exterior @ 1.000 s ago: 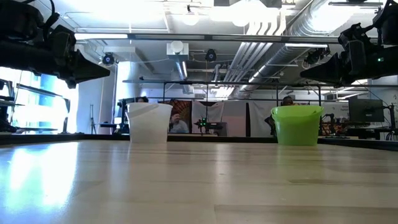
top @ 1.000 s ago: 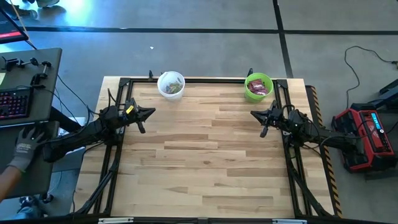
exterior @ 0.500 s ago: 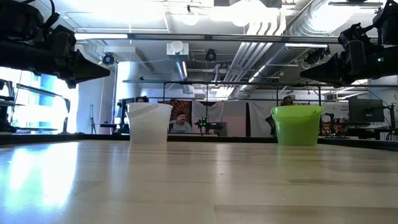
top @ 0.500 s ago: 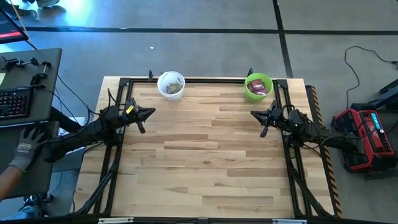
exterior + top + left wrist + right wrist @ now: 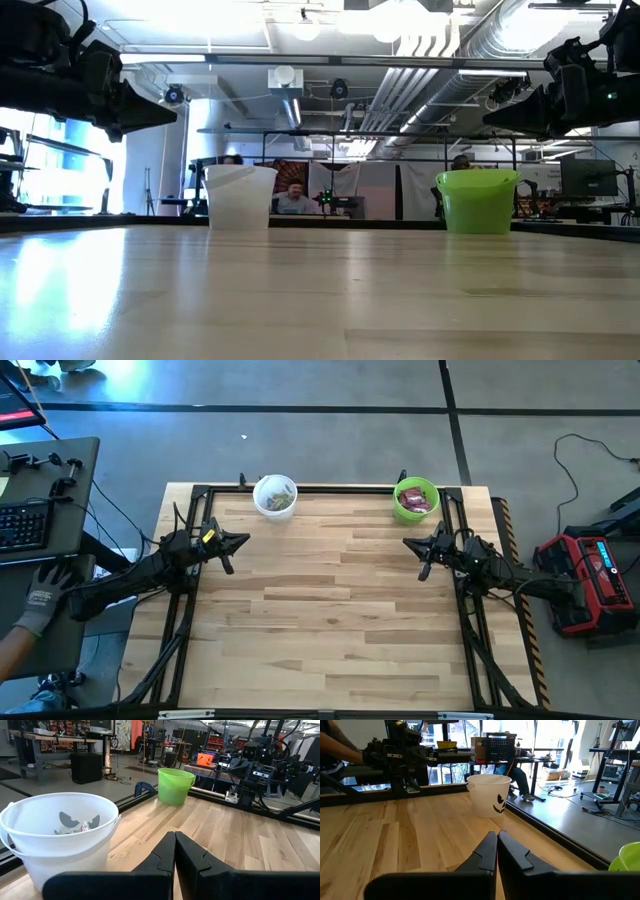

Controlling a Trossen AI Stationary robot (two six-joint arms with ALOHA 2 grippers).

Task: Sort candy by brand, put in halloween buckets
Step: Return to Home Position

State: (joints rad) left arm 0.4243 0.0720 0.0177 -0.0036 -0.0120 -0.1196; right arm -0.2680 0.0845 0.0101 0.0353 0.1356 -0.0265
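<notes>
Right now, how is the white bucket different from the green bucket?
The white bucket is pale; the green bucket is bright lime. The white bucket holds tiny clear-wrapped pieces; the green bucket holds magenta packets. The white bucket has a black face printed on it; no face shows on the green bucket. Both are round, upright, and stand along the same edge of the table.
</notes>
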